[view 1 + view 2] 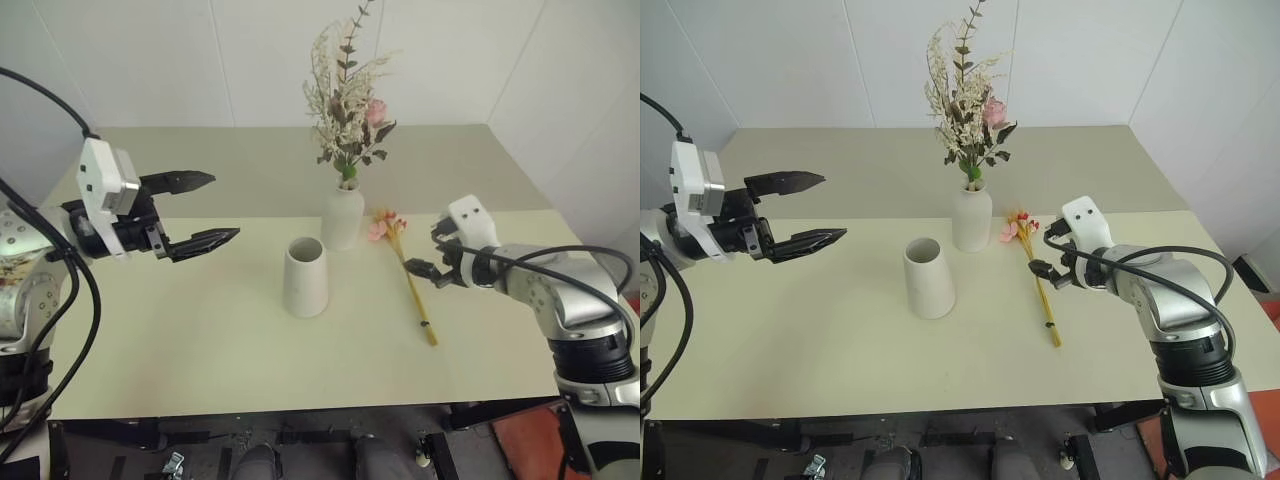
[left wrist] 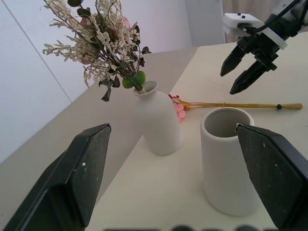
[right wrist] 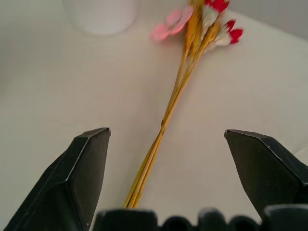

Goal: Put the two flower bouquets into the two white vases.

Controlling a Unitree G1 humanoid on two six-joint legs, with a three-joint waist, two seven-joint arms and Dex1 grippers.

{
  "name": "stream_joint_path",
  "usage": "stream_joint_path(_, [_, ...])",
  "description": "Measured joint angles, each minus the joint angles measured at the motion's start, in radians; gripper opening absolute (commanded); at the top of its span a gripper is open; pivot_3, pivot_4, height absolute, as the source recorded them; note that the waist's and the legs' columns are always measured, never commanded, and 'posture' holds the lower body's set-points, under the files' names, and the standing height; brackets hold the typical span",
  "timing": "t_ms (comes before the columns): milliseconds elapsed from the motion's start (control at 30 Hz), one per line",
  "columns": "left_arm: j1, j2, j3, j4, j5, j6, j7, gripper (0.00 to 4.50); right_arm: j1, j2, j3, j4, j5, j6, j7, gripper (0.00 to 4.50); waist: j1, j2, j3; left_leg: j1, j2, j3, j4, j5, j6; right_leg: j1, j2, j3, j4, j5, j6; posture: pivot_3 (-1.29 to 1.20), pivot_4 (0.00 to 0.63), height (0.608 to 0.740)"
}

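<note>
Nearest the robot, the slim yellow-stemmed bunch [image 1: 410,275] lies flat on the table [image 1: 200,350], its tied stem end toward the near edge and its pink and red blooms just beside the foot of the bottle-shaped vase [image 1: 342,216]. The right gripper [image 1: 437,256] hangs just to the right of those stems with its fingers spread wide and nothing between them, tilted down toward the bunch. The risk here is a poor pinch: the stems are thin and lie flush on the table, so the fingertips could scrape the surface, catch only a few straws, or push the bunch sideways into the vase. A grip taken too near the tied end would likely leave the flower heads drooping and hard to steer. The cone vase [image 1: 305,277] stands empty near the middle of the table, wide-mouthed but light-looking (a nudge from a swinging stem might tip it). The left gripper [image 1: 203,209] is held level above the table to the left, wide open and empty, well apart from both vases. Farther back, the bushy bouquet [image 1: 347,95] already stands in the bottle-shaped vase, top-heavy and leaning a little. How deep its stems sit is hidden by the narrow neck, and the contact between the blooms and that vase cannot be made out.
</note>
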State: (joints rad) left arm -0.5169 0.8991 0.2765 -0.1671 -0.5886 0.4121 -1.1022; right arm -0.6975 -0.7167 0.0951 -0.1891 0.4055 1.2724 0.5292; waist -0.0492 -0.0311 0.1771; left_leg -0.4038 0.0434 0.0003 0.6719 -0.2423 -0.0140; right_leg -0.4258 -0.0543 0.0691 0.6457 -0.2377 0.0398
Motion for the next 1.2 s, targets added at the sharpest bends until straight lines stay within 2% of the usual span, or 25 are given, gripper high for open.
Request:
stream_joint_path(233, [0.001, -0.002, -0.013, -0.009, -0.023, 0.011, -0.018, 4.5, -0.063, 0.066, 0.055, 0.089, -0.005, 0.043, -0.007, 4.47, 0.005, 0.0, 0.0, -0.002, 0.0, 0.0, 0.0, 0.0, 0.0, -0.001, 0.0, 0.0, -0.001, 0.0, 0.0, 0.0, 0.15, 0.74])
stream_joint_path(500, [0.078, 0.073, 0.013, -0.06, -0.08, 0.066, -0.081, 4.5, -0.086, 0.112, 0.089, 0.274, -0.076, -0.022, -0.018, 4.47, 0.006, 0.0, 0.0, -0.002, 0.0, 0.0, 0.0, 0.0, 0.0, -0.001, 0.0, 0.0, -0.001, 0.0, 0.0, 0.0, 0.15, 0.74])
stream_joint_path(600, [0.116, 0.105, 0.039, -0.068, -0.081, 0.076, -0.092, 4.5, -0.096, 0.118, 0.087, 0.312, -0.089, -0.046, -0.009, 3.9, 0.003, 0.0, 0.0, -0.001, 0.0, 0.0, 0.0, 0.0, 0.0, -0.001, 0.0, 0.0, -0.001, 0.0, 0.0, 0.0, 0.15, 0.74])
stream_joint_path(633, [0.13, 0.113, 0.048, -0.071, -0.081, 0.079, -0.094, 4.5, -0.1, 0.12, 0.086, 0.322, -0.09, -0.05, -0.007, 3.59, 0.003, 0.0, 0.0, -0.001, 0.0, 0.0, 0.0, 0.0, 0.0, -0.001, 0.0, 0.0, 0.0, 0.0, 0.0, 0.0, 0.15, 0.74])
stream_joint_path(967, [0.178, 0.128, 0.096, -0.097, -0.081, 0.091, -0.083, 4.5, -0.13, 0.143, 0.079, 0.395, -0.129, -0.074, -0.009, 0.02, 0.005, 0.0, 0.0, -0.001, 0.0, 0.0, 0.0, 0.0, 0.0, -0.001, 0.0, 0.0, 0.0, 0.0, 0.0, 0.0, 0.15, 0.74])
stream_joint_path(1200, [0.222, 0.14, 0.121, -0.125, -0.084, 0.104, -0.069, 4.5, -0.131, 0.174, 0.043, 0.414, -0.194, -0.166, -0.096, 0.02, 0.003, 0.0, 0.0, -0.002, 0.0, 0.0, 0.0, 0.0, 0.0, -0.002, 0.0, 0.0, 0.0, 0.0, 0.0, 0.0, 0.15, 0.74])
